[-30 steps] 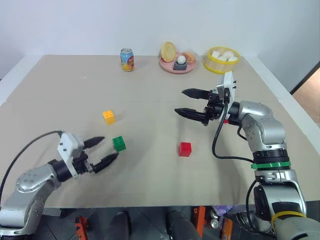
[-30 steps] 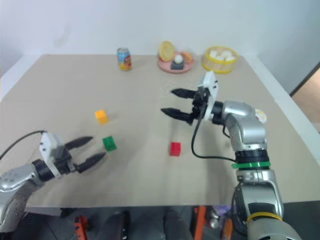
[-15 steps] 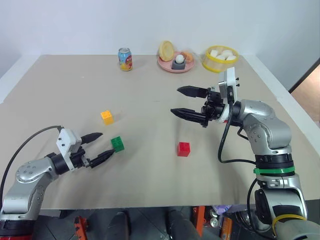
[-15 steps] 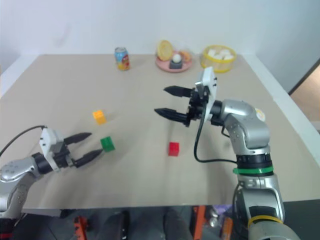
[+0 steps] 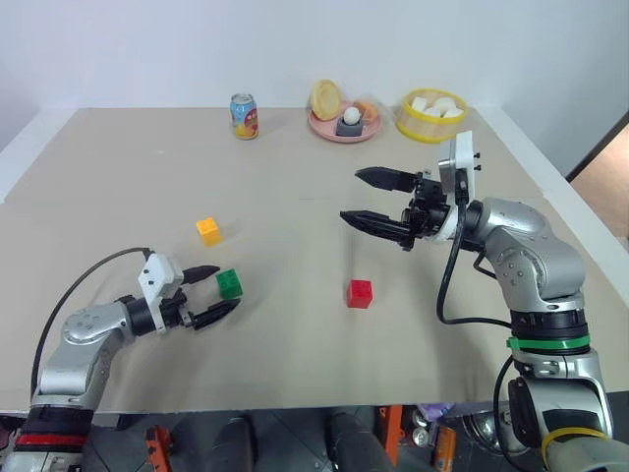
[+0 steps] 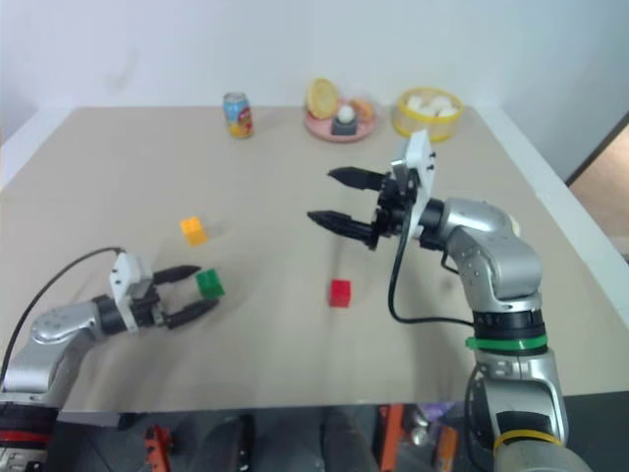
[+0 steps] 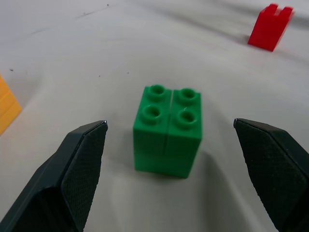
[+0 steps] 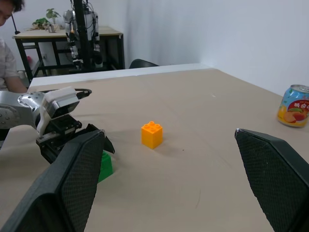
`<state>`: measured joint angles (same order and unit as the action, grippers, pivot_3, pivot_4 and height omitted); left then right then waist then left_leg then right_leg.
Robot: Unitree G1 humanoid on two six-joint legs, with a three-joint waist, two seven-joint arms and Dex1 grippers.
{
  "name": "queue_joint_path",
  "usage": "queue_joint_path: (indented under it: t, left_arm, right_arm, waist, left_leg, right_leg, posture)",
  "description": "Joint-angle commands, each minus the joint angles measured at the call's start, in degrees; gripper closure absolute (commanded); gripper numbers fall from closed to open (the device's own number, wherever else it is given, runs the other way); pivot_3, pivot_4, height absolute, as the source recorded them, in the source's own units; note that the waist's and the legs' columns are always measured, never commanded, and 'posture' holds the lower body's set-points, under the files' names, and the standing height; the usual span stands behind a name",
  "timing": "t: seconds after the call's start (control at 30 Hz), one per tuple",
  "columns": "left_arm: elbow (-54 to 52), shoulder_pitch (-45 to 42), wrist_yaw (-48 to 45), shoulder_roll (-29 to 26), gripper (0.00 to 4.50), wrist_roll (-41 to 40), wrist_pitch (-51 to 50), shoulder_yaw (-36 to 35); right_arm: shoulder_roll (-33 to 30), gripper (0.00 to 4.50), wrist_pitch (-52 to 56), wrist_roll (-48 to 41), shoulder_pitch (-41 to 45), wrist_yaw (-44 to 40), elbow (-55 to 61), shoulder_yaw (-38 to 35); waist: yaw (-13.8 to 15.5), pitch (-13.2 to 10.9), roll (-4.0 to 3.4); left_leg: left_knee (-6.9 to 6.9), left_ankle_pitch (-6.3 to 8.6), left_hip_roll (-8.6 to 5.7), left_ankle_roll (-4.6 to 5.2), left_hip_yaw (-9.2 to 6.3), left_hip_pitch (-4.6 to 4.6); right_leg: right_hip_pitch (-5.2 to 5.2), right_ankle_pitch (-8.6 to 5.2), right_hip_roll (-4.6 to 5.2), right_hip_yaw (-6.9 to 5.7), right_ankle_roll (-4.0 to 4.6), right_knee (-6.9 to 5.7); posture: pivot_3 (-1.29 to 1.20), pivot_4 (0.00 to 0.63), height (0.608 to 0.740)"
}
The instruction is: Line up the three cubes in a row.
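Note:
Three studded cubes lie apart on the tan table: a yellow-orange cube (image 5: 208, 230), a green cube (image 5: 229, 283) nearer to me, and a red cube (image 5: 360, 293) to the right. My left gripper (image 5: 227, 287) sits low over the table, open, one finger on each side of the green cube (image 7: 166, 130) without touching it. The red cube (image 7: 269, 26) shows beyond. My right gripper (image 5: 350, 195) hangs open and empty above the table, past the red cube, pointing left. It looks toward the yellow-orange cube (image 8: 151, 134) and the left gripper (image 8: 72, 137).
A soda can (image 5: 243, 116), a pink plate (image 5: 329, 133) with food and a yellow bowl (image 5: 429, 128) stand along the far edge. A person (image 8: 7, 53) sits beyond the table's left side, near a dark desk.
My left gripper has moved forward and down, so its open fingers now flank the green cube. The right gripper has stayed about where it was. The cubes have not moved.

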<state>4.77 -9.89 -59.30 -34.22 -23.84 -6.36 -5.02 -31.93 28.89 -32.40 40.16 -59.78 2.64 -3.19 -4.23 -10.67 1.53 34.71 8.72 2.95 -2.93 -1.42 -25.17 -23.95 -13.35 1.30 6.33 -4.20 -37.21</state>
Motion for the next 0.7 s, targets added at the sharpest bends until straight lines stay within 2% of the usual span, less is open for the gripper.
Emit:
queue_joint_path:
  t: [0.03,0.3,0.4,0.6,0.63,0.7]
  left_arm:
    - [2.07,-2.13,-0.08,0.70,0.15,0.90,1.42,0.23]
    - [6.04,-4.55,-1.24,2.19,0.15,1.85,1.42,1.54]
    - [6.53,-4.51,-2.04,2.21,0.93,1.66,1.55,1.56]
    - [7.79,-4.79,-4.35,1.02,3.00,2.48,2.82,1.85]
    - [7.96,-4.93,-4.65,0.83,3.18,2.72,2.95,2.02]
    - [8.37,-5.29,-5.62,0.37,3.18,3.31,3.45,2.50]
  right_arm:
    - [-0.67,0.03,-0.41,-1.24,-0.04,0.75,2.66,-1.98]
    - [-0.91,0.03,-0.81,-1.34,-0.12,1.81,2.88,-2.04]
    - [-1.03,0.00,-1.03,-1.33,0.01,2.01,2.67,-2.15]
    - [-1.33,0.00,-1.45,-1.23,0.12,1.81,2.09,-2.22]
    - [-1.41,0.00,-1.43,-1.30,0.11,1.66,2.01,-2.22]
    - [-1.89,0.00,-0.76,-1.76,-0.11,0.88,2.16,-2.03]
  waist:
    - [0.00,0.00,0.00]
    - [0.01,0.00,0.00]
    - [0.01,0.00,0.00]
    - [0.02,0.01,0.00]
    - [0.02,0.01,0.00]
    - [0.02,0.01,0.00]
  left_leg:
    - [0.00,0.00,0.00,0.00,0.00,0.00]
    - [-0.02,0.00,0.00,0.00,-0.01,0.00]
    - [-0.01,0.00,0.00,0.00,-0.03,0.00]
    - [-0.02,0.00,-0.01,0.00,-0.02,0.01]
    - [-0.02,0.00,-0.01,0.00,-0.02,0.01]
    - [-0.02,0.00,-0.01,0.00,-0.02,0.01]
  right_leg:
    - [0.00,0.02,0.00,0.01,-0.04,0.00]
    - [0.00,0.09,-0.01,0.00,-0.20,-0.01]
    - [0.01,0.09,-0.01,0.00,-0.21,-0.02]
    - [0.01,0.09,-0.01,0.01,-0.20,-0.02]
    - [0.01,0.09,-0.01,0.01,-0.21,-0.02]
    - [0.01,0.08,-0.01,0.01,-0.21,-0.02]
  posture:
    - [0.00,0.150,0.740]
    - [0.00,0.150,0.740]
    - [0.00,0.150,0.740]
    - [0.00,0.150,0.740]
    - [0.00,0.150,0.740]
    - [0.00,0.150,0.740]
